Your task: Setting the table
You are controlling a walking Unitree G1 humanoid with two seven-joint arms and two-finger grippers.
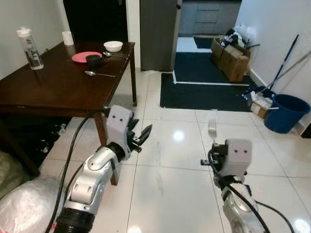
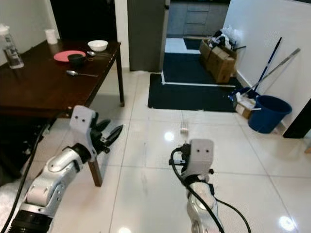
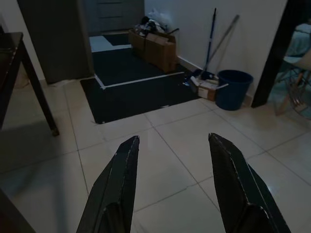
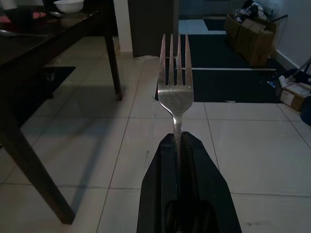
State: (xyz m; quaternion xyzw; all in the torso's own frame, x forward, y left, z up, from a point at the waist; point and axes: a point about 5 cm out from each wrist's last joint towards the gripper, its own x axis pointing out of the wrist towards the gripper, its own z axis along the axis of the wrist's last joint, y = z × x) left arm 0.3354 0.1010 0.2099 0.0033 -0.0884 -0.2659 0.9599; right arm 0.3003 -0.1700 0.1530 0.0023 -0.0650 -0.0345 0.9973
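Silver arms reach over open floor tiles: our right hand point(image 4: 177, 145) pinches a fork point(image 4: 175, 87) upright, our left hand point(image 3: 172, 160) spread and empty. Farther left, the dark surface point(image 1: 58, 87) ends at its corner leg, carrying a spoon point(image 1: 97, 74), pink plate point(image 1: 82, 57) and white bowl point(image 1: 113, 46).

Both arms are silver metal with black joint bands, and black cables loop along them. Each wrist carries a white boxy housing marked by 2 dark round dots. The left gripper point(image 1: 142, 136) and right gripper point(image 4: 179, 145) each have 2 long, tapering black fingers.
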